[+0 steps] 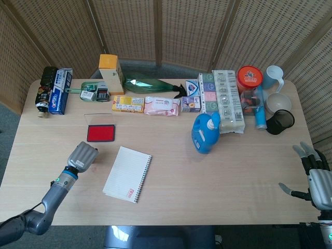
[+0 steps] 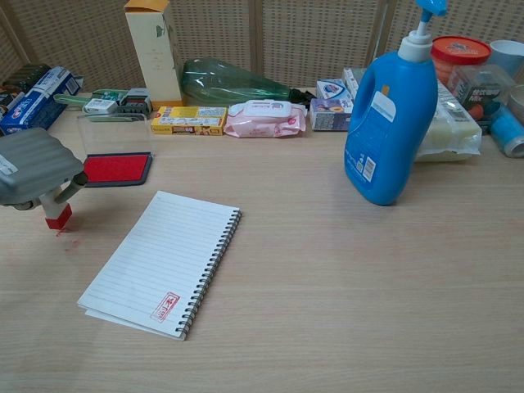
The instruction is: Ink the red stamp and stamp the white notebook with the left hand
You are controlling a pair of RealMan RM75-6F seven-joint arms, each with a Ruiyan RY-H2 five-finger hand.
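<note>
My left hand (image 1: 83, 156) (image 2: 34, 172) holds the red stamp (image 2: 57, 218) upright, left of the white notebook (image 1: 128, 173) (image 2: 163, 260). The stamp's base is at or just above the tabletop, beside faint red marks on the wood. A red imprint (image 2: 165, 307) shows near the notebook's front edge. The open red ink pad (image 1: 100, 133) (image 2: 115, 168) lies just behind the hand, its clear lid raised. My right hand (image 1: 315, 179) hangs off the table's right front corner, fingers spread, holding nothing.
A blue detergent bottle (image 1: 206, 133) (image 2: 390, 115) stands right of centre. Along the back edge runs a row of boxes, a tall yellow carton (image 1: 111, 73), a green bottle (image 2: 232, 82), wipes and, at the far right, cups and jars (image 1: 274, 101).
</note>
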